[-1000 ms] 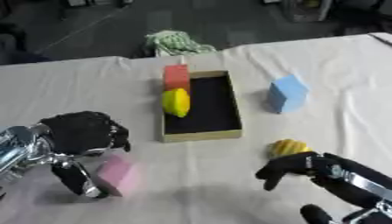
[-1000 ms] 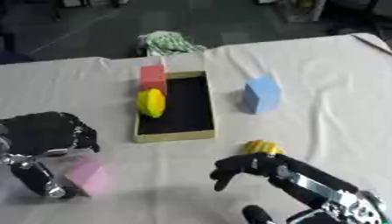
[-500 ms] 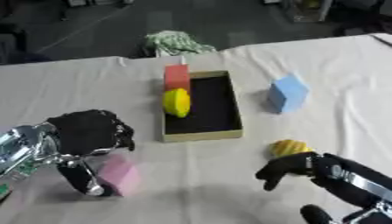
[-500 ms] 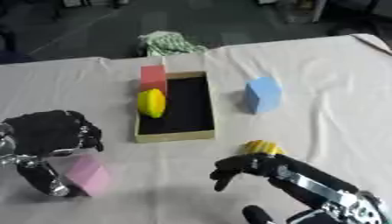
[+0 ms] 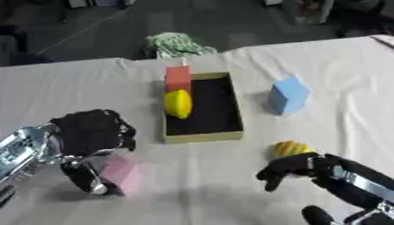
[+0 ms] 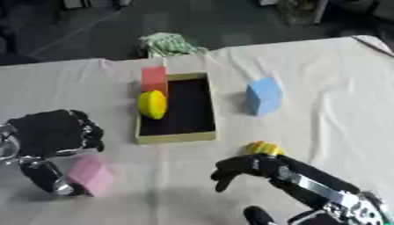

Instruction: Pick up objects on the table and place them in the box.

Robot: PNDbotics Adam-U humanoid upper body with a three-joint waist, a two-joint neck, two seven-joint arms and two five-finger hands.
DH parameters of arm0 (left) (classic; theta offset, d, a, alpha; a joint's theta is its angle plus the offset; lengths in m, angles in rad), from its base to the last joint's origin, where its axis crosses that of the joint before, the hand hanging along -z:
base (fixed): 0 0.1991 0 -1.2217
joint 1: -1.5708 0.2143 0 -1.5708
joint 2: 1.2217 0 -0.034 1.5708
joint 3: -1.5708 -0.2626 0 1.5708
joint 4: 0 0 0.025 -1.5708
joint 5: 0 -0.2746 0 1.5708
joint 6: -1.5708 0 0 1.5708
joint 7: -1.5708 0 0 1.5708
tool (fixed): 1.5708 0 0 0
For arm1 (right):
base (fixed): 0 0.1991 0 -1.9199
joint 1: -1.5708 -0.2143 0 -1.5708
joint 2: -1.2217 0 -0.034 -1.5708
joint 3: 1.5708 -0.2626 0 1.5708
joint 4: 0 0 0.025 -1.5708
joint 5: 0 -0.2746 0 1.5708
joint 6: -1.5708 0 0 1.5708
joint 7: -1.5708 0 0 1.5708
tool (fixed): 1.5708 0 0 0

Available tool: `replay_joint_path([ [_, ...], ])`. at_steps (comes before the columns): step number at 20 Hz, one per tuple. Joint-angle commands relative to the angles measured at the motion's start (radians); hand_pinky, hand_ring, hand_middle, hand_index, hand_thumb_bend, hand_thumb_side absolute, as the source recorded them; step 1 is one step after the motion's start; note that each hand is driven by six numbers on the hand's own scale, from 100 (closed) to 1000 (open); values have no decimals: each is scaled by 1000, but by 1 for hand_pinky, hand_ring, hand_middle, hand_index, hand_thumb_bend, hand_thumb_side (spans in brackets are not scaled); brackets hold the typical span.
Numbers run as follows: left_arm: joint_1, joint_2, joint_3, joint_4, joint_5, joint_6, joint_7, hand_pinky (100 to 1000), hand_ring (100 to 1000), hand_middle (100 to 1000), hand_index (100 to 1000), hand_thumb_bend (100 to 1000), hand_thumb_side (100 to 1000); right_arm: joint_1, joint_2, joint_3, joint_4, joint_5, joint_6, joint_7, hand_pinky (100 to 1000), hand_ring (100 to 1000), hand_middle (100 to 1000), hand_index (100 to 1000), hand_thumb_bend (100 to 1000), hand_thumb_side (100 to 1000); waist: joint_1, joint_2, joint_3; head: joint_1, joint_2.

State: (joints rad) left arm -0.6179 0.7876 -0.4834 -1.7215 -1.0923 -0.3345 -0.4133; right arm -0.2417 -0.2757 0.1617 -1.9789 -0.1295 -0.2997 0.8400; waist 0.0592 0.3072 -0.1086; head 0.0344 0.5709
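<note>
The tan box [image 5: 204,137] with a dark floor stands mid-table; a red block [image 5: 178,79] and a yellow lemon-shaped thing [image 5: 178,103] sit along its left wall. A blue block [image 5: 289,95] stands to the right of the box. A pink block [image 5: 122,173] lies at the near left. My left hand [image 5: 91,132] hangs over it, fingers bent above its top and thumb [image 5: 80,176] down along its left side, not closed on it. A small yellow ribbed thing [image 6: 262,148] lies at the near right, with my right hand [image 6: 254,167] just in front of it, fingers drooping and holding nothing.
A green and white cloth [image 5: 175,44] lies bunched at the table's far edge behind the box. A white cloth [image 5: 338,66] covers the table, creased at the right. Dark floor lies beyond the far edge.
My left hand has crept slightly right, further over the pink block, which has stayed put. The right hand has hardly moved.
</note>
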Motion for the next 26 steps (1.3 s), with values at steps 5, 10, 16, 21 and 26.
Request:
replay_joint_path([
  [5, -17, 9, 12, -7, -1, 12, -3, 663, 586, 618, 734, 524, 445, -7, -2, -2, -21, -6, -6, 3, 814, 837, 693, 938, 100, 438, -4, -18, -1, -3, 1],
  [10, -17, 7, 9, -21, 49, 19, -21, 630, 553, 579, 705, 405, 375, -9, -1, -2, -21, -6, -6, 2, 814, 837, 693, 938, 100, 433, -4, -17, -1, -5, -1],
  [16, -14, 6, 10, -49, 132, 24, -67, 595, 515, 526, 680, 306, 329, -10, 0, -3, -21, -5, -5, 1, 814, 837, 693, 937, 100, 432, -4, -16, -2, -7, 0],
  [21, -16, 10, 23, -82, 192, 45, -93, 582, 505, 512, 669, 250, 304, -10, 0, -3, -21, -4, -5, 0, 814, 837, 693, 937, 100, 433, -4, -17, 0, -9, -1],
  [26, -15, 14, 38, -111, 241, 71, -112, 581, 502, 507, 667, 218, 293, -10, -1, -4, -21, -4, -5, -2, 814, 837, 693, 937, 100, 433, -4, -17, 1, -11, -2],
])
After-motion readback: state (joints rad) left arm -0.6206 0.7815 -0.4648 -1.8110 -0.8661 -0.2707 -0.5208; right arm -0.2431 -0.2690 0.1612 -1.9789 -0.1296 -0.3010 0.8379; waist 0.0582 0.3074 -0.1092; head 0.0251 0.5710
